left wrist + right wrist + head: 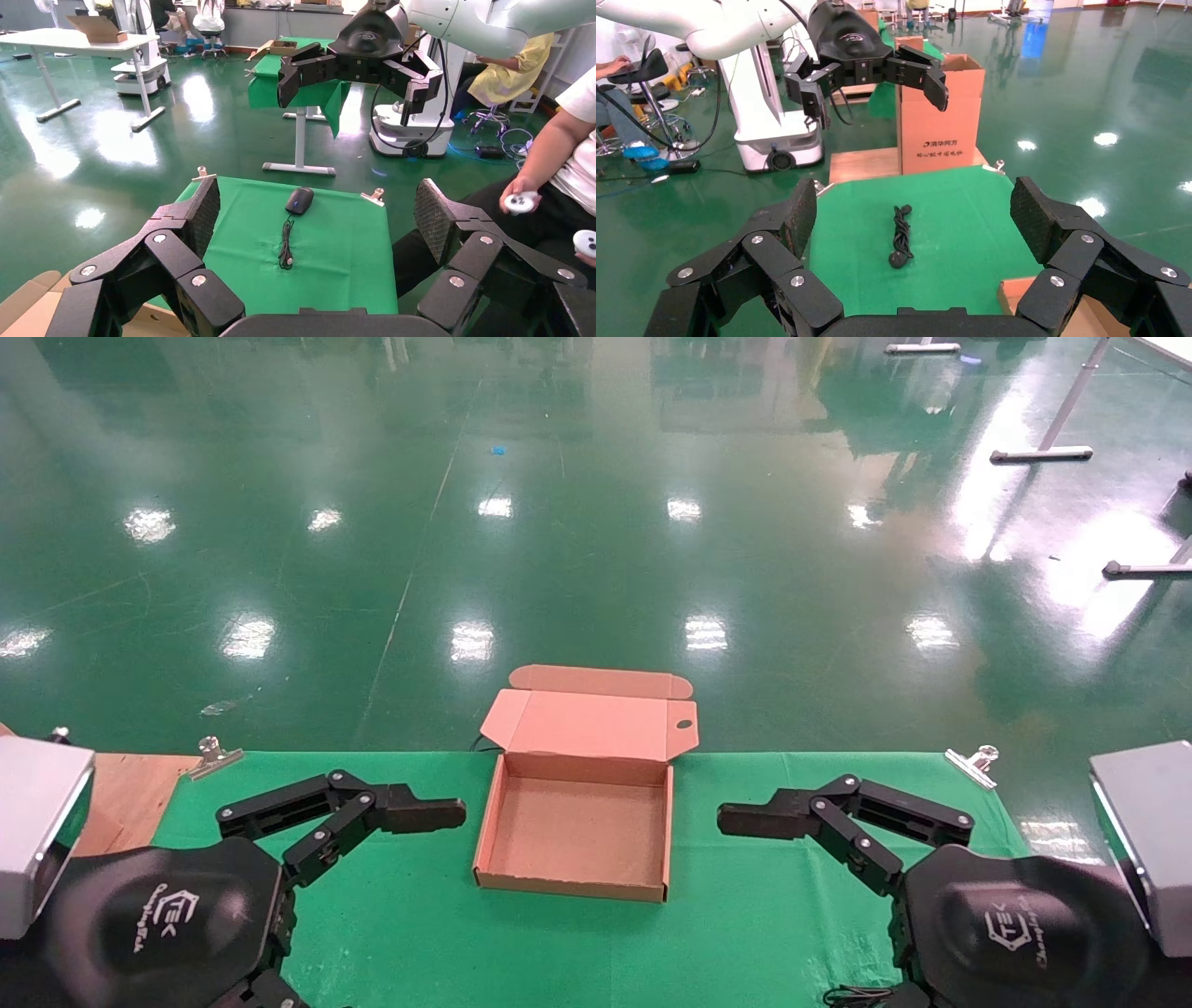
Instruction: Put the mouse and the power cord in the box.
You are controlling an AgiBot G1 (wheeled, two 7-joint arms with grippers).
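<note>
The brown box [495, 822] lies open in the middle of the green cloth, its lid tilted back and nothing inside. In the head view my left gripper [438, 814] hovers just left of it and my right gripper [745, 820] just right, both pointing at the box. The black mouse [299, 200] and its thin cable [287, 246] lie on the cloth, seen between the open fingers of my left gripper [320, 207]. The bundled power cord [901, 235] with its round plug lies on the cloth, seen between the open fingers of my right gripper [916, 203]. Mouse and power cord are both hidden in the head view, except for the mouse's cable at the bottom edge.
A tall carton with black writing [940, 119] stands on a wooden board [121, 794] at the table's left end. Metal clips [212, 756] [973, 764] pin the cloth at the far corners. A seated person [555, 189] holds controllers beyond the table's right end.
</note>
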